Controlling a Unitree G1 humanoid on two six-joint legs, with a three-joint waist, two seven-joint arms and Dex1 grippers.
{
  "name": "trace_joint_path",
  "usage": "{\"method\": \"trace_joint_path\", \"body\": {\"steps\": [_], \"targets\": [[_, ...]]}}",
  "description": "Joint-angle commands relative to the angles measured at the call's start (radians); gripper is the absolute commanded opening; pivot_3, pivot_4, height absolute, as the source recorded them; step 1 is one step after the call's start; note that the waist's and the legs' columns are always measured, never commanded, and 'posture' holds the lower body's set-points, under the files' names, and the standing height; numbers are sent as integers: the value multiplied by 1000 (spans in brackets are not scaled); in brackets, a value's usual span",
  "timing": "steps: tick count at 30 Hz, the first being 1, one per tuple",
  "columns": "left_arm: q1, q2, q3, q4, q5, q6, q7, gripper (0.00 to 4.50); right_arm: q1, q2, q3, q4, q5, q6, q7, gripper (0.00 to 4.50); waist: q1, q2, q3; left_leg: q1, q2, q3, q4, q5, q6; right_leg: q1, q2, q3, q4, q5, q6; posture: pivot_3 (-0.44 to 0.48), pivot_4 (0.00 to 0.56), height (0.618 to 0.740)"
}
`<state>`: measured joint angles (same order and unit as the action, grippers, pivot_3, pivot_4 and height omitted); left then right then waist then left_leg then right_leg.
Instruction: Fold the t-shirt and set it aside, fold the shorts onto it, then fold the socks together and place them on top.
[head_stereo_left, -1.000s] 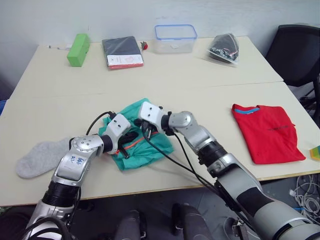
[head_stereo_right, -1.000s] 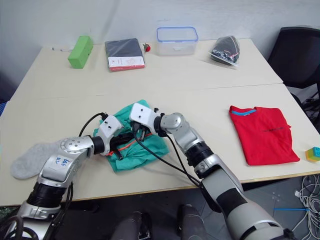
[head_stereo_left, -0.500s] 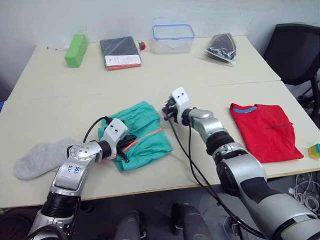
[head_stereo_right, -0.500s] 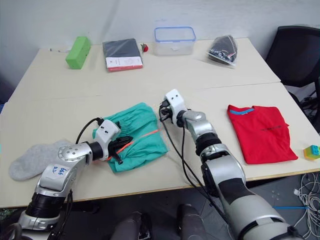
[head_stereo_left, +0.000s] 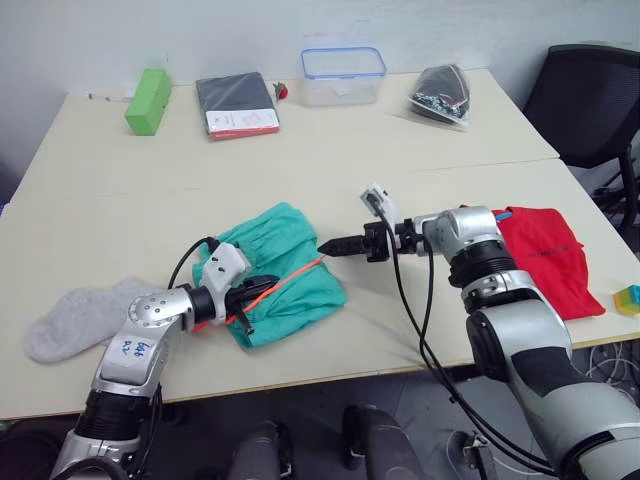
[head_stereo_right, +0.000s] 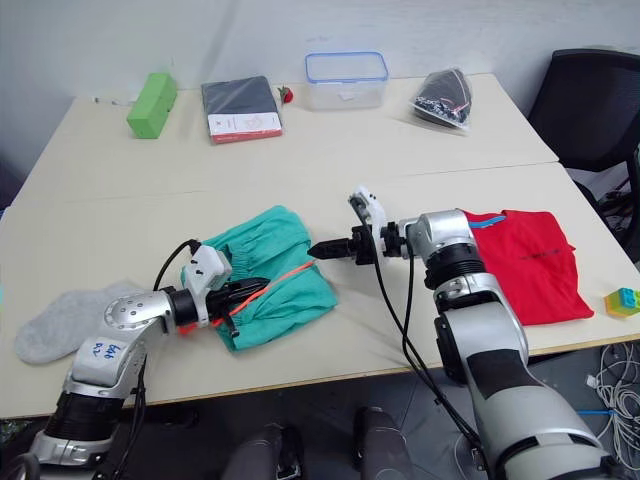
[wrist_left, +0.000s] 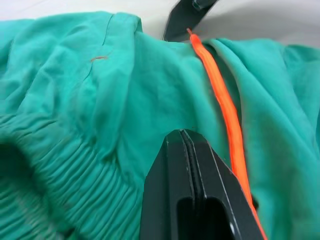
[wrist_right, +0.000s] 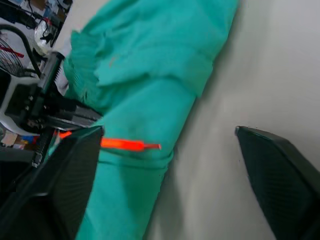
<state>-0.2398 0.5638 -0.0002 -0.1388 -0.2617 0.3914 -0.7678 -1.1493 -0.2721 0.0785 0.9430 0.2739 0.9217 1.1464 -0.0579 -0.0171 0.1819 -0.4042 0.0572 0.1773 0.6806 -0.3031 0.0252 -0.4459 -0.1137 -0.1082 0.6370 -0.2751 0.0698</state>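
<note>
While the t-shirt (head_stereo_left: 545, 258) already lies folded at the right edge of the worktop (head_stereo_left: 300, 150), the step in hand looks like folding the shorts (head_stereo_left: 285, 270), which sit bunched at centre-left of the frame, well apart from the shirt. They are not yet a neat packet, so the next move probably calls for flattening them, folding them over, and carrying them right onto the red cloth. The socks wait at the lower left edge, untouched.

The right gripper (head_stereo_right: 322, 248) hovers just off the right edge of the shorts, its jaws spread wide in its wrist view and holding nothing. The left gripper (wrist_left: 186, 150) rests on the teal cloth with jaws pressed together beside the orange drawstring (wrist_left: 220, 95); whether they pinch any fabric I cannot tell.

A second ago both grippers were buried in the shorts; since then the right arm has swung out to the right and turned back toward the cloth, and the drawstring has been drawn out into a straight line.
</note>
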Motion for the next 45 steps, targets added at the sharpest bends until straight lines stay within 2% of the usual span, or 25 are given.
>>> {"method": "trace_joint_path", "body": {"steps": [1, 9, 16, 19, 27, 30, 31, 33, 35, 40, 45], "targets": [[16, 8, 25, -8, -2, -29, 4, 0, -14, 73, 31, 59, -25, -18, 12, 4482, -3, 0, 0, 0, 0, 0, 0, 0, 0, 0, 0, 0, 0, 0, 0, 0, 150, 740], [29, 7, 47, -26, -7, -27, 25, 0, -16, 228, 88, 104, -88, -57, 31, 4482, -31, 0, -1, 2, 4, 0, -1, -1, -4, 0, 3, -1, 5, -2, -3, 0, 150, 740], [45, 7, 52, -59, -16, -16, 38, 0, -55, 295, 11, 156, -73, -53, -39, 4482, -36, 0, -1, 5, 7, 1, -1, -1, -8, 0, 6, 0, 7, -5, -9, 0, 150, 740], [52, 9, 64, -63, -20, -18, 41, 0, -59, 298, -42, 179, -57, -52, -98, 3919, -35, 0, -1, 6, 7, 1, -2, -1, -9, 0, 6, 0, 7, -6, -10, 0, 150, 740], [39, 24, 106, -65, -59, -8, 22, 0, -35, 267, -79, 122, -46, -39, -116, 1297, -28, 0, -1, 7, 7, 1, -7, -1, -11, 0, 6, 0, 7, -7, -12, 0, 150, 740], [1, 30, 169, -52, -141, 50, 9, 0, -20, 250, -105, 69, -26, -30, -140, 383, -25, -1, -1, 7, 7, 1, -6, 0, -10, 0, 5, 0, 6, -7, -12, 0, 150, 740], [-11, 32, 187, -52, -168, 73, 6, 394, -16, 244, -111, 52, -18, -17, -144, 17, -24, -1, -1, 7, 7, 1, -6, 0, -10, 0, 5, 0, 6, -7, -11, 0, 150, 740], [-32, 44, 215, -60, -222, 113, -16, 834, -5, 229, -119, 4, -4, 10, -158, 0, -21, -1, -1, 7, 7, 0, -6, 2, -11, 0, 5, 0, 6, -6, -11, 0, 150, 740], [-50, 78, 219, -89, -271, 156, -59, 1462, 13, 200, -135, -94, 33, 87, -160, 0, -17, -1, -1, 7, 6, -1, -7, 2, -11, 0, 4, -1, 6, -7, -12, 0, 150, 740], [-102, 132, 206, -169, -384, 259, -126, 2990, 108, 99, -182, -477, 152, 333, -208, 0, 3, 0, -1, 2, 5, -4, -10, 3, -11, -2, 4, -3, 6, -6, -11, 0, 150, 740], [-224, 131, 145, -261, -537, 385, -177, 4452, 220, -130, -339, -962, 312, 637, -254, 0, 26, 0, 0, -1, 4, -6, -12, 3, -10, -2, 4, -7, 2, -6, -11, 0, 150, 740]]}}
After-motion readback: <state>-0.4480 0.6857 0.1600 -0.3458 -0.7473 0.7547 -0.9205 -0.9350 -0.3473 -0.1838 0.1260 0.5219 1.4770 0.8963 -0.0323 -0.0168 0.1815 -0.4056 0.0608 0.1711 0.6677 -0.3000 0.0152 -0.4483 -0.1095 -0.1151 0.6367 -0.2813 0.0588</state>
